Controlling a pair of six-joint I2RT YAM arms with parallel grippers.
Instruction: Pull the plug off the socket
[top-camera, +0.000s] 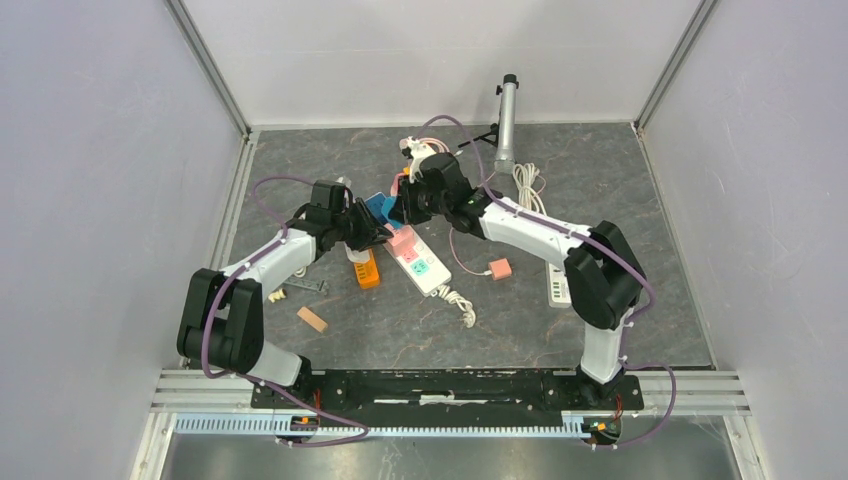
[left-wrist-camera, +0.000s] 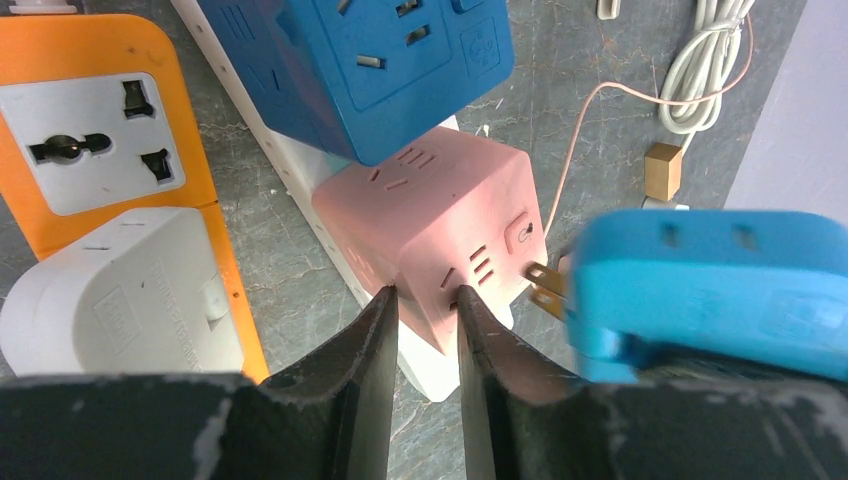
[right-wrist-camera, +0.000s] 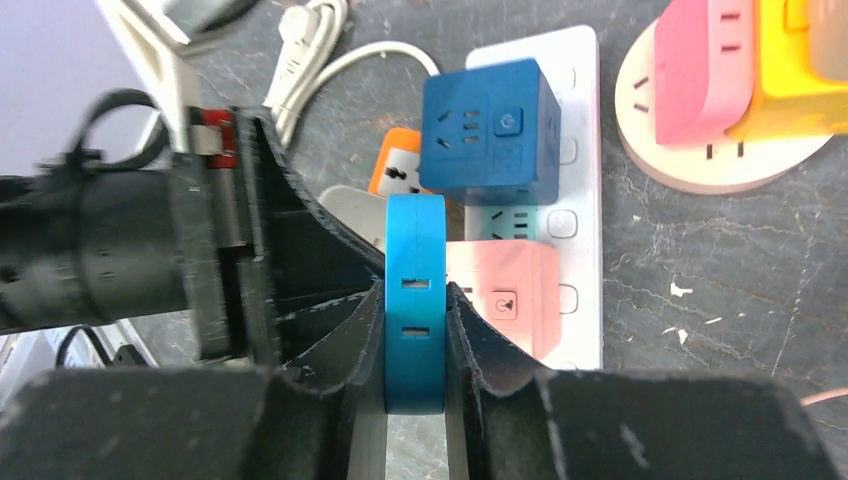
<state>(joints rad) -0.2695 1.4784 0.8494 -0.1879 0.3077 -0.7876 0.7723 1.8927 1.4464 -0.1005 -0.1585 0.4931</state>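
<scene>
"When I checked the right wrist camera, the right gripper (right-wrist-camera: 415, 292) was clamped on the light blue plug (right-wrist-camera: 414, 250), one finger flat against each broad face."

"Was it out of the socket?"

"As far as I could see, yes. On the left wrist view its brass prongs (left-wrist-camera: 545, 285) showed bare, right by the side of the pink cube socket (left-wrist-camera: 440, 220) (whether the tips touched that face, I could not tell). The pink cube sat on the white power strip (right-wrist-camera: 585, 330), with a dark blue cube (right-wrist-camera: 490, 130) further along the same strip."

"And the left hand?"

"The left gripper (left-wrist-camera: 425, 300) had its fingers standing nearly together, tips at the pink cube's lower edge. Only a narrow slot showed between them, and I could not tell whether they pinched anything. Beside the strip lay an orange adapter (left-wrist-camera: 100, 130) with a white plug (left-wrist-camera: 120, 290) seated in it. From above, both arms met over the strip on the grey table (top-camera: 600, 180)."
</scene>
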